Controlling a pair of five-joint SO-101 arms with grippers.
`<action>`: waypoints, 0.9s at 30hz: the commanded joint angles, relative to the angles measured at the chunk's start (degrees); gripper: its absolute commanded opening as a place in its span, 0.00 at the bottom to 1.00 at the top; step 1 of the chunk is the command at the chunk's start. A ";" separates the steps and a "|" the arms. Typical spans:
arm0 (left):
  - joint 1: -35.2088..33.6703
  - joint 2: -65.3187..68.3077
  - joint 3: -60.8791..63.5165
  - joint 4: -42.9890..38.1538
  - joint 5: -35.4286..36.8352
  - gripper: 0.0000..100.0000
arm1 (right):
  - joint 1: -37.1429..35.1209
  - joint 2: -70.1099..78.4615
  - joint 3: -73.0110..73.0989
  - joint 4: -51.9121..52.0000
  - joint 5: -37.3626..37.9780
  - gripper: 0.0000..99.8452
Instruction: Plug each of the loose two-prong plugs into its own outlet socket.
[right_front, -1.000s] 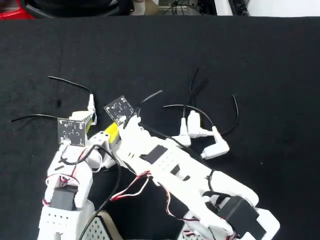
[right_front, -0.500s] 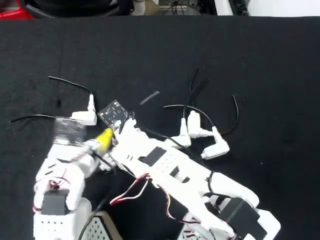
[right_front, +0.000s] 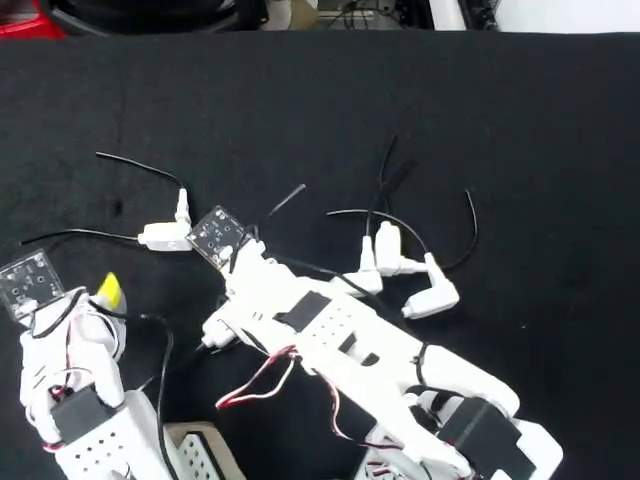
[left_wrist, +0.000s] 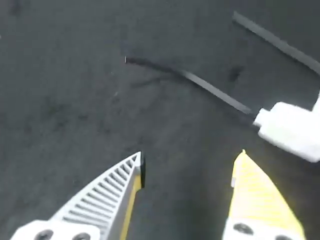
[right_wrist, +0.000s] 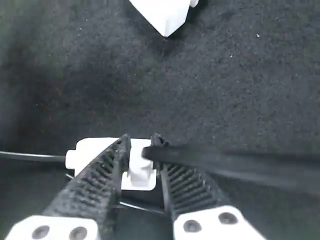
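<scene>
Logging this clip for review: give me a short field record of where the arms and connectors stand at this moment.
surface: black cloth table
left gripper: fingers open, above bare cloth, holding nothing
right gripper: fingers closed around a white plastic connector with a black wire
other parts: cluster of white plastic connectors with black wires lying beside the right arm, not gripped
</scene>
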 joint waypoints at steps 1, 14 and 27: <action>-0.84 -0.26 0.22 -0.09 -2.55 0.29 | -2.64 1.36 1.98 4.84 0.88 0.01; -0.84 -0.26 0.57 -0.18 -2.81 0.29 | -2.81 0.75 -3.74 9.32 0.35 0.19; -0.84 -0.26 1.27 -1.76 -2.81 0.29 | -2.73 0.66 -7.96 12.57 0.35 0.20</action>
